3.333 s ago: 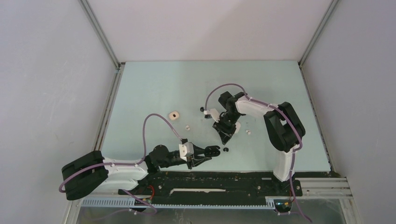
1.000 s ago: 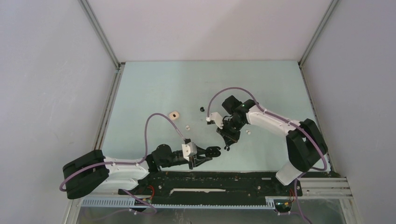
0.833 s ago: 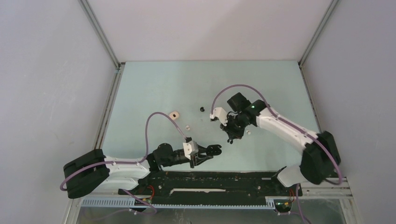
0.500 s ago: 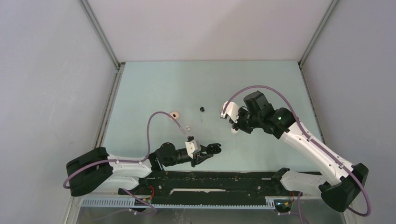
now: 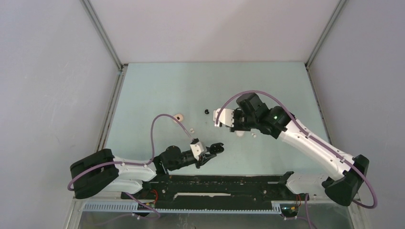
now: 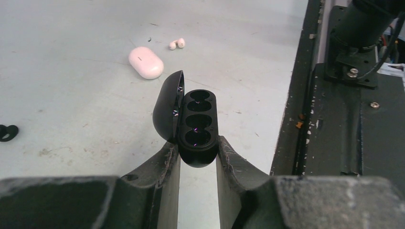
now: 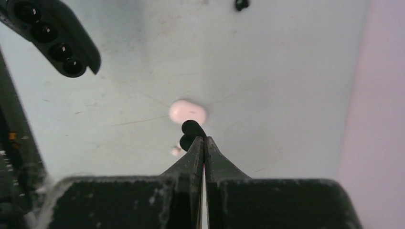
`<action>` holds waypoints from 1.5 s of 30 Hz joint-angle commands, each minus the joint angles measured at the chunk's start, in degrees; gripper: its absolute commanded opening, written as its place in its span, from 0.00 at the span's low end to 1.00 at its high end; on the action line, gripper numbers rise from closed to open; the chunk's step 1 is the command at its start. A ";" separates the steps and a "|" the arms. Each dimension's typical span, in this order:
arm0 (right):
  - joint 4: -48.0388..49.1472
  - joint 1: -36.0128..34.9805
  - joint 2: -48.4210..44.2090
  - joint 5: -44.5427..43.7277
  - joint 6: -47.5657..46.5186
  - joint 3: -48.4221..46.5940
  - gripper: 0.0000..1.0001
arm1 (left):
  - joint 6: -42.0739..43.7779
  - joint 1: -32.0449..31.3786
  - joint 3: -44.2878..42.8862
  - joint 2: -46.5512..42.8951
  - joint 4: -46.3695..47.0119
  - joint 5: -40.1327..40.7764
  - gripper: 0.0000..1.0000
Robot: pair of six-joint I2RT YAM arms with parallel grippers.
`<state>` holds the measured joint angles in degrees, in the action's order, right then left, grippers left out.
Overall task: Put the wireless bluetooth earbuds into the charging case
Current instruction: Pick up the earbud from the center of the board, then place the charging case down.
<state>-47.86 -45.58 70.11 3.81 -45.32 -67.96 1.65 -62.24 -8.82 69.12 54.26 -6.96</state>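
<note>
Left claw (image 6: 197, 157) snug around the open black charging case (image 6: 197, 121); right claw (image 7: 204, 140) tight on a black earbud (image 7: 189, 130).

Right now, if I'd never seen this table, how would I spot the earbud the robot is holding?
Find the right arm, reaching over the middle of the pale table. Its gripper is pinched shut, and a tiny black earbud pokes out past the tips. The other black earbud lies loose on the table; this one alone is gripped.
</note>
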 commanded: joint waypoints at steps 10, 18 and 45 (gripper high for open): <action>-4.26 -17.17 1.33 -9.86 -3.09 -15.09 0.00 | 1.37 -0.25 2.62 -3.98 9.95 11.35 0.00; -2.50 -25.48 7.57 -16.79 -3.04 -16.16 0.00 | 1.79 -0.27 5.56 -6.92 14.09 11.96 0.00; 2.38 -33.04 12.96 -21.46 -3.91 -14.49 0.00 | -0.36 -0.34 6.97 -10.63 15.56 8.36 0.00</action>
<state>-48.21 -78.19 83.02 -16.36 -49.52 -82.78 2.33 -62.26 -2.57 59.11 65.60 3.14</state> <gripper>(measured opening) 0.006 0.307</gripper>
